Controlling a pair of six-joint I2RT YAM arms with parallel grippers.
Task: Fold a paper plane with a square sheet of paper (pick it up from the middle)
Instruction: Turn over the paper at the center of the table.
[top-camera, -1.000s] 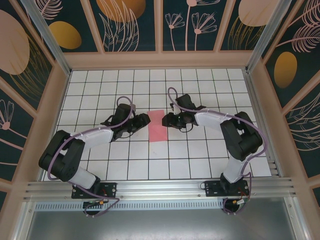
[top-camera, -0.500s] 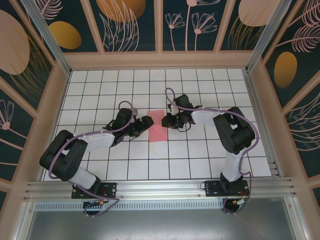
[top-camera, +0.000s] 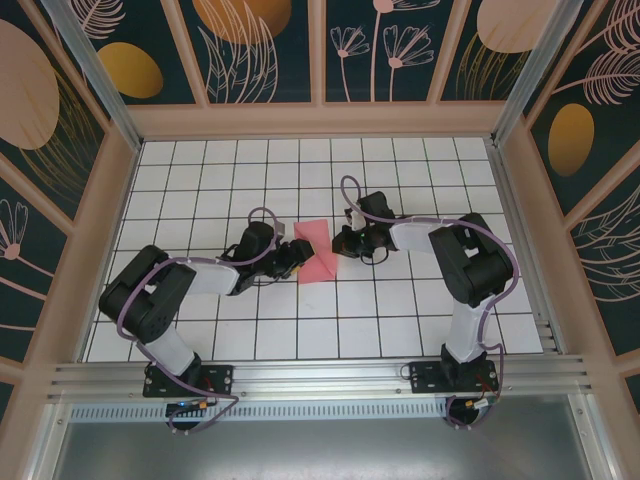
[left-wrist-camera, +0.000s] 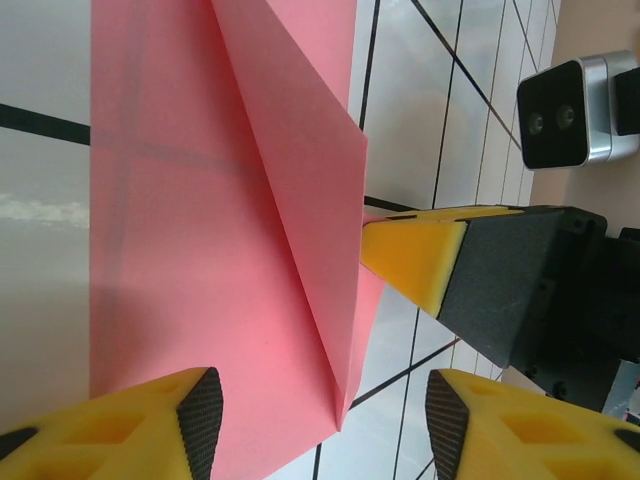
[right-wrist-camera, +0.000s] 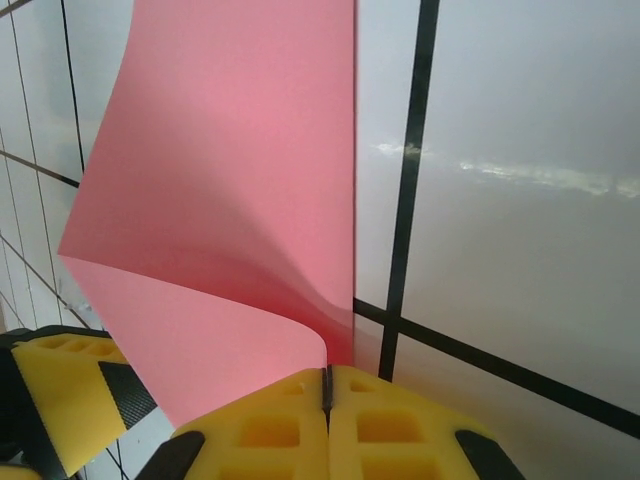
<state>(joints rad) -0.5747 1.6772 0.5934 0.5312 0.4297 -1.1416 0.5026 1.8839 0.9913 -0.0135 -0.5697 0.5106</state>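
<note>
Right gripper (right-wrist-camera: 326, 375) is clamped on the curled-up edge of the sheet (top-camera: 316, 252), while left gripper (left-wrist-camera: 320, 420) stands with jaws apart over its flat part.

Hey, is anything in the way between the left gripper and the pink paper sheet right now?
Nothing visible does. The left gripper stands open at the edge of the square sheet of paper; the right gripper, shut on its raised flap, is off to the side.

Right gripper (right-wrist-camera: 326, 385) has its jaws pinched together on the near corner of the square sheet of paper (right-wrist-camera: 230, 170), which curls up left of them off the white tiled desk (right-wrist-camera: 520, 150).
</note>
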